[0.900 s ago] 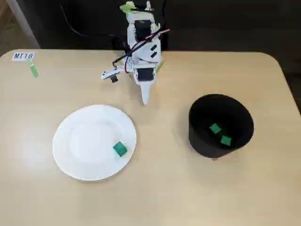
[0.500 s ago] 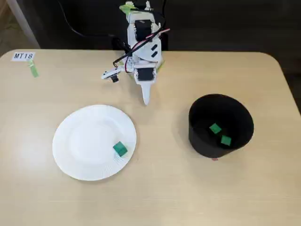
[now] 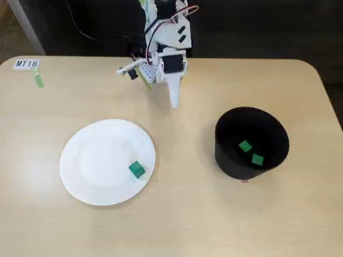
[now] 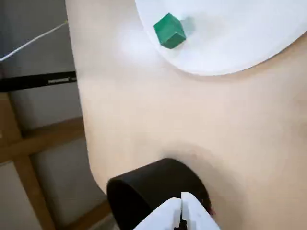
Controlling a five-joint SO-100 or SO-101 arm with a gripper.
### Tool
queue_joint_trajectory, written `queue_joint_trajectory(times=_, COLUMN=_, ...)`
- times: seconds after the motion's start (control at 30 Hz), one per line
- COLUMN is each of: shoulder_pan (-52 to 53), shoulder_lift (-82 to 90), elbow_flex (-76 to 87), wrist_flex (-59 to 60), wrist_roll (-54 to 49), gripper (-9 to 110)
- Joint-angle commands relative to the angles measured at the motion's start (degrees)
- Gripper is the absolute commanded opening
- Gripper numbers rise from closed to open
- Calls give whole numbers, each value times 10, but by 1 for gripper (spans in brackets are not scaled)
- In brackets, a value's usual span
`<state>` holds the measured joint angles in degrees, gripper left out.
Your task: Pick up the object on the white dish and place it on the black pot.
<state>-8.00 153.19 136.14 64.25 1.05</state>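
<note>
We see the gripper (image 3: pixel 174 101) moved right and up in the fixed view, fingers together, empty; cube (image 3: pixel 136 169) unchanged on the dish (image 3: pixel 86 160)

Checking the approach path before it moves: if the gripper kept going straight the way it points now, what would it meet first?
Probably bare table. In the fixed view the shut gripper points into the gap between the white dish and the black pot; the green cube lies off that line. Height is unclear.
</note>
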Motion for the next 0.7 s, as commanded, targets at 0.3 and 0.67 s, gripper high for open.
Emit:
queue_joint_trajectory(times=0.3, shoulder_pan=28, shoulder_lift=-231, elbow_flex=-207, wrist_flex=-28, wrist_roll=78, gripper=0)
queue_joint_trajectory(times=0.67, shoulder_pan=81, shoulder_lift=-400, elbow_flex=-304, wrist_flex=21, wrist_roll=299, gripper=0)
